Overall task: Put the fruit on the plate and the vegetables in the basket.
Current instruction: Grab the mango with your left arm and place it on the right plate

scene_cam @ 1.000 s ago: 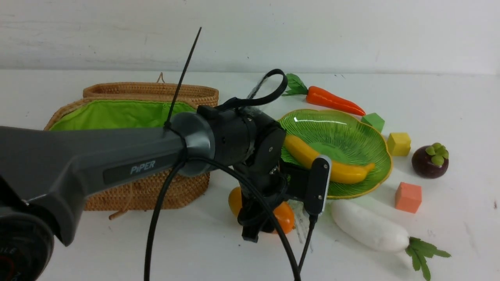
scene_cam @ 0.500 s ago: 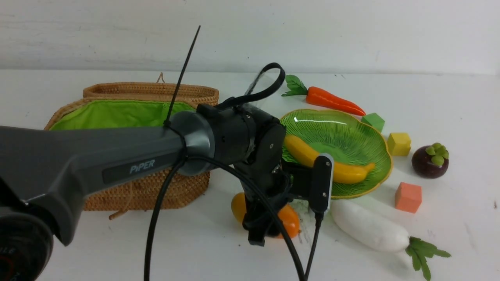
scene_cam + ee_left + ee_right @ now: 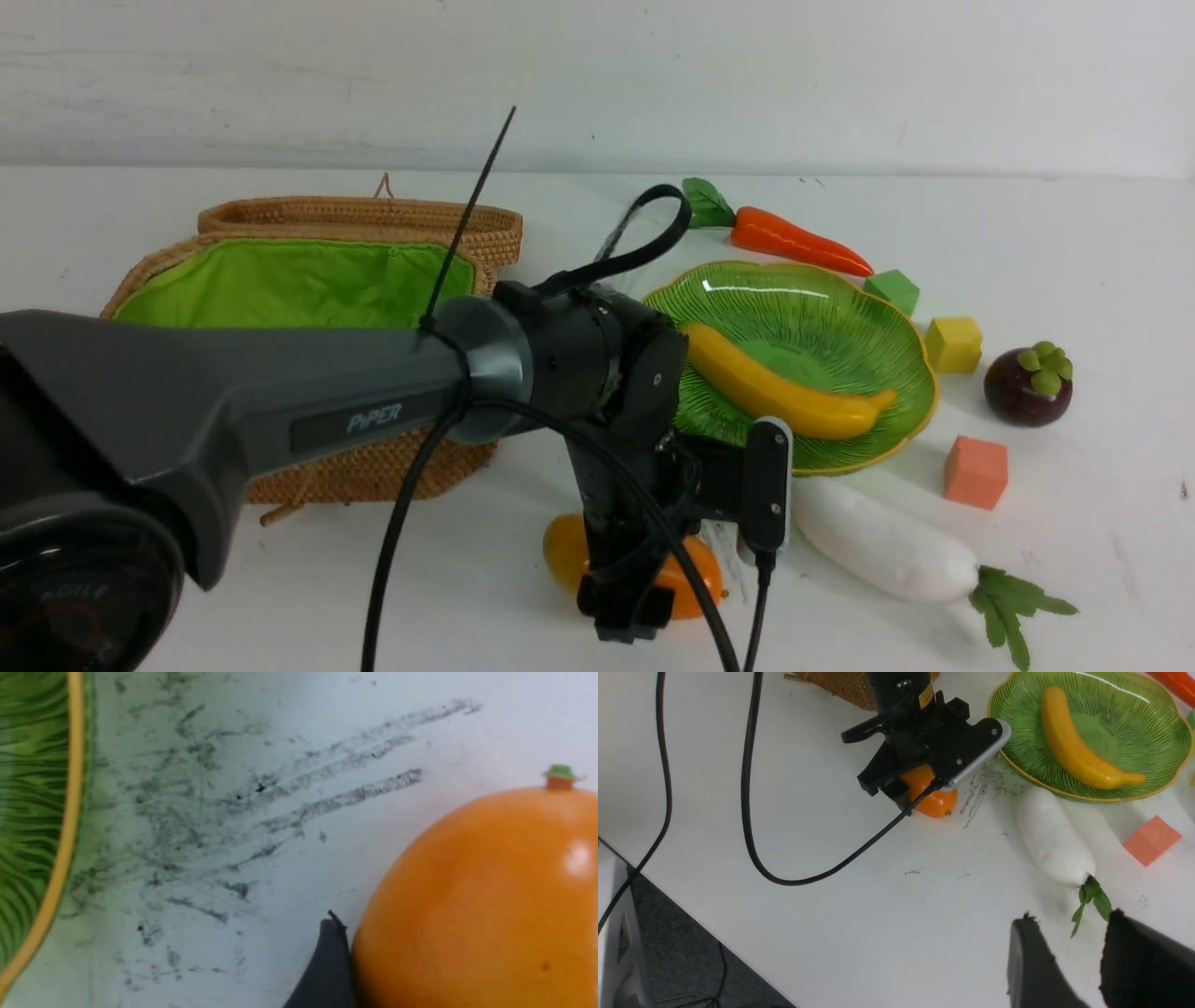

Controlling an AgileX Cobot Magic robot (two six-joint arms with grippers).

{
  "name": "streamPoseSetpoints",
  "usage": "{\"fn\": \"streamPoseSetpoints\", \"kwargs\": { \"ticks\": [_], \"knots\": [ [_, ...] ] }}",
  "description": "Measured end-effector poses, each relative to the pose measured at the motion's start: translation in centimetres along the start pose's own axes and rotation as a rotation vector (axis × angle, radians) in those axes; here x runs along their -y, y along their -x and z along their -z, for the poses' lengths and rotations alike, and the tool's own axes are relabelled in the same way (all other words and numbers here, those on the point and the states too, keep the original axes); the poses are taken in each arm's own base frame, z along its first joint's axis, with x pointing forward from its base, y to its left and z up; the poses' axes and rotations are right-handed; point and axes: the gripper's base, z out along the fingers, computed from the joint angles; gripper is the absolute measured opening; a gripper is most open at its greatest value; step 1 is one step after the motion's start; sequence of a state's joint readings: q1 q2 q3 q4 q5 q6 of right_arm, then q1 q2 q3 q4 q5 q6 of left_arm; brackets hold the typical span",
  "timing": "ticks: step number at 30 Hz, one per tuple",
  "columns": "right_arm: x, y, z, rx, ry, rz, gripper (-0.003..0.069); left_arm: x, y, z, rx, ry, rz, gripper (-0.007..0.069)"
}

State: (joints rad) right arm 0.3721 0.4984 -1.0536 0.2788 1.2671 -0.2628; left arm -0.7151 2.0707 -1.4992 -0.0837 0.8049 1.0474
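An orange-yellow mango (image 3: 695, 574) lies on the table just in front of the green plate (image 3: 738, 280), which holds the banana (image 3: 784, 387). My left gripper (image 3: 644, 588) reaches down over the mango, open, its jaws straddling it. In the left wrist view one finger (image 3: 327, 970) sits against the mango's (image 3: 476, 896) side. The mangosteen (image 3: 1027, 387) stands at the right. The white radish (image 3: 878, 546) lies near the plate and the carrot (image 3: 794, 241) behind it. The basket (image 3: 308, 280) stands open at the left. My right gripper (image 3: 1069, 919) hovers open and empty near the radish's leaves (image 3: 1092, 898).
Green (image 3: 892, 289), yellow (image 3: 952, 343) and orange (image 3: 976, 471) cubes lie to the right of the plate. The left arm's black cable (image 3: 752, 826) loops across the table. The table's near edge (image 3: 691, 905) shows in the right wrist view. Dark scuff marks (image 3: 280, 807) streak the table beside the plate.
My left gripper has shifted toward the near edge and lower, and the mango has moved with it. The jaws have widened. The plate shows more fully.
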Motion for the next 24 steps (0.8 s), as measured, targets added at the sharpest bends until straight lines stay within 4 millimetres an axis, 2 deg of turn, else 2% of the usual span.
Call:
{"fn": "streamPoseSetpoints", "kwargs": {
  "ticks": [2, 8, 11, 16, 17, 19, 22, 24],
  "knots": [
    [0.0, 0.0, 0.0, 0.000, 0.002, 0.000, 0.0236, 0.0, 0.0, 0.0, 0.001, 0.001, 0.000, 0.0583],
    [-0.1, 0.0, 0.0, 0.002, 0.007, -0.002, 0.0236, 0.0, 0.0, 0.2, 0.002, 0.006, 0.034, 0.0584],
    [-0.1, 0.0, 0.0, 0.002, 0.009, -0.003, 0.0236, -0.1, 0.2, 1.4, 0.018, 0.028, 0.081, 0.0584],
    [0.0, 0.1, 0.0, 0.014, 0.005, -0.003, 0.0236, -0.3, 0.6, 5.4, 0.070, 0.094, 0.119, 0.0584],
    [0.0, 0.3, 0.0, 0.030, -0.003, -0.002, 0.0236, -0.4, 0.8, 7.3, 0.105, 0.141, 0.120, 0.0584],
    [0.2, 0.5, 0.0, 0.059, -0.026, 0.003, 0.0236, -0.7, 1.1, 9.3, 0.164, 0.222, 0.120, 0.0584],
    [0.7, 1.1, 0.1, 0.120, -0.080, -0.009, 0.0236, -1.7, 1.9, 11.4, 0.283, 0.368, 0.131, 0.0584],
    [1.0, 1.5, 0.2, 0.169, -0.114, -0.031, 0.0236, -2.5, 2.5, 11.9, 0.361, 0.457, 0.148, 0.0584]
  ]
}}
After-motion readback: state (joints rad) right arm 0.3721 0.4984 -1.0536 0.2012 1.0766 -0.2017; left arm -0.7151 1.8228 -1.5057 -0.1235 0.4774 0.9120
